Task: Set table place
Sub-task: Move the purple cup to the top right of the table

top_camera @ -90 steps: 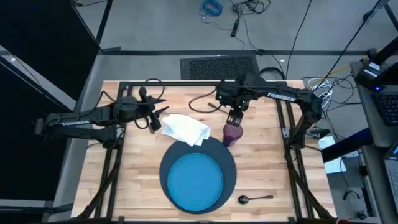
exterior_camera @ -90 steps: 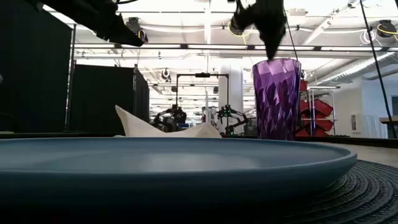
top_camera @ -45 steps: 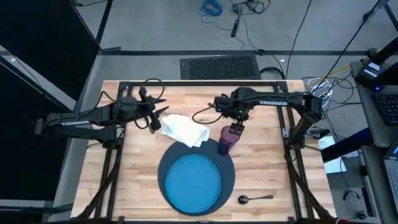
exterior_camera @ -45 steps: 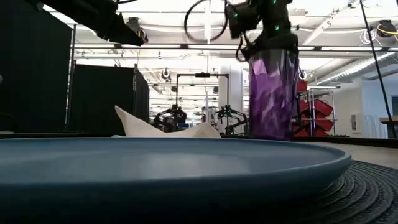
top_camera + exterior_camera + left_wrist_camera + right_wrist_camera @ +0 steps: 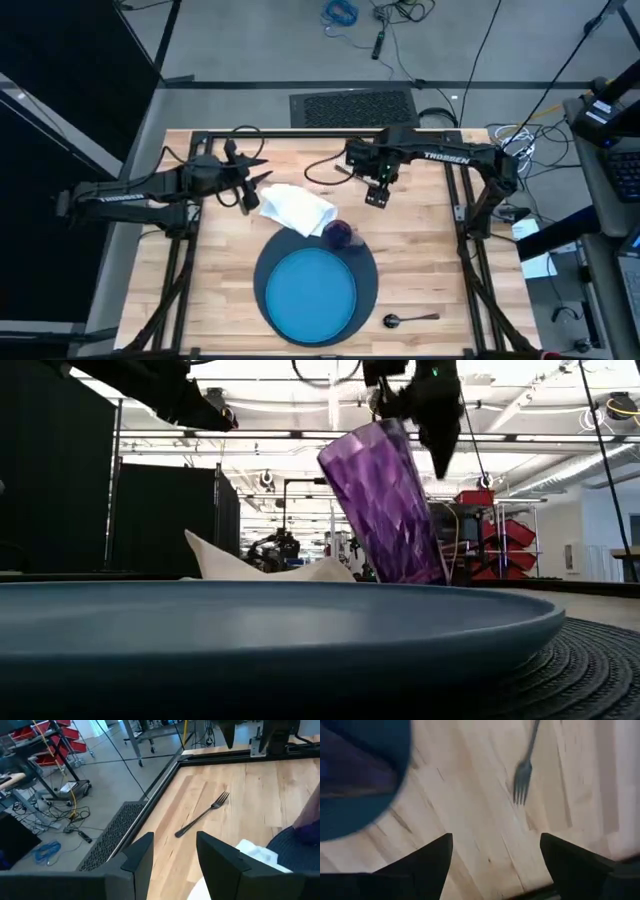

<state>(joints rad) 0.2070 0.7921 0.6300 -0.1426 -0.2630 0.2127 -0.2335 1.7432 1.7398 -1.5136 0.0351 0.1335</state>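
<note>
A: Where is the purple cup (image 5: 385, 503)?

B: It is tilted, leaning toward the napkin side, with its base near the rear edge of the dark charger (image 5: 368, 268). From above it sits at the charger's far rim, just beside the white napkin (image 5: 298, 209). No fingers are on it.

A: And the blue plate (image 5: 316, 292)?

B: Centred on the charger, toward the front of the bench (image 5: 420, 260).

A: The right end effector (image 5: 377, 196)?

B: Above the bench behind the cup, apart from it. Its fingers (image 5: 427, 865) are spread wide with nothing between them; its wrist camera looks down on bare planks, the fork (image 5: 525, 772) and a blurred blue edge.

A: The left end effector (image 5: 262, 180)?

B: Hovering at the left, just beside the napkin's far corner, fingers (image 5: 139, 854) parted and empty. Its wrist camera shows the fork lying on the planks ahead, and the napkin close by.

A: Any other cutlery?

B: A spoon (image 5: 410, 319) lies on the bench near the front, just right of the charger.
</note>
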